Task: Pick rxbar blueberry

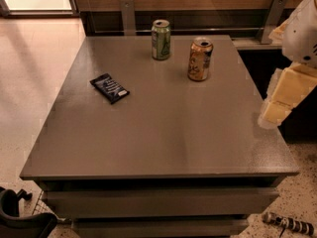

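Tool [285, 95] hovers beyond the right edge of the tabletop [163, 138], wide open, far from the snack bar [109, 88] lying flat for a top-down pick.

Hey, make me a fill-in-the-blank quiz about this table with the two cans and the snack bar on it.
1. The table carries ____ upright cans.
2. The can standing closer to the rxbar blueberry is ____ in colour.
3. The pincer hovers by the table's edge, far from the bar and nearer the ____ can.

Missing words: two; green, for the green can; orange, for the orange can.
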`<state>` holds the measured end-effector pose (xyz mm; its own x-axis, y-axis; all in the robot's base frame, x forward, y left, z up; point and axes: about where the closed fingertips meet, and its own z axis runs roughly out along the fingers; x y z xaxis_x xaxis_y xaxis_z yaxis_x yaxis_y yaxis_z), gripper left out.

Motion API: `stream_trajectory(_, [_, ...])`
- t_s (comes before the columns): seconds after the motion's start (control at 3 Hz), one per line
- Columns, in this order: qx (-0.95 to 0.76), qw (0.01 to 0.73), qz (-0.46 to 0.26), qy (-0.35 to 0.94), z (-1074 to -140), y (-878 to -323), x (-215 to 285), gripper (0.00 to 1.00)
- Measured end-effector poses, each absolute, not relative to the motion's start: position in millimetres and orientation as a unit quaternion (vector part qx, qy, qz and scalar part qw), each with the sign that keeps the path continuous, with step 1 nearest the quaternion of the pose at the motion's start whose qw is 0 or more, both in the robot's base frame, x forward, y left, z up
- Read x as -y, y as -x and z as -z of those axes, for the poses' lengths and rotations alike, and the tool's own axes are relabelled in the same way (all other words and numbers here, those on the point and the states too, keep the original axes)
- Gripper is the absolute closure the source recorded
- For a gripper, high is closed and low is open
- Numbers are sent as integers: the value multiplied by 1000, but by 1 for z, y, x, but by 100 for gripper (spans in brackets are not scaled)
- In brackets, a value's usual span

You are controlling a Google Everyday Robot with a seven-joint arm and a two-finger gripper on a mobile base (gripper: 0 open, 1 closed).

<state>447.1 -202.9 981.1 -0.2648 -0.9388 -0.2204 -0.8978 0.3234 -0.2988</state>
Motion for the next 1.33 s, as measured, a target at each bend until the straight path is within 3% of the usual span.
stream_trajectory(0.33, [-820,205,28,533,-955,-459,175,0])
stream_trajectory(1.33, [-783,403,-88,465,-947,-554,65,0])
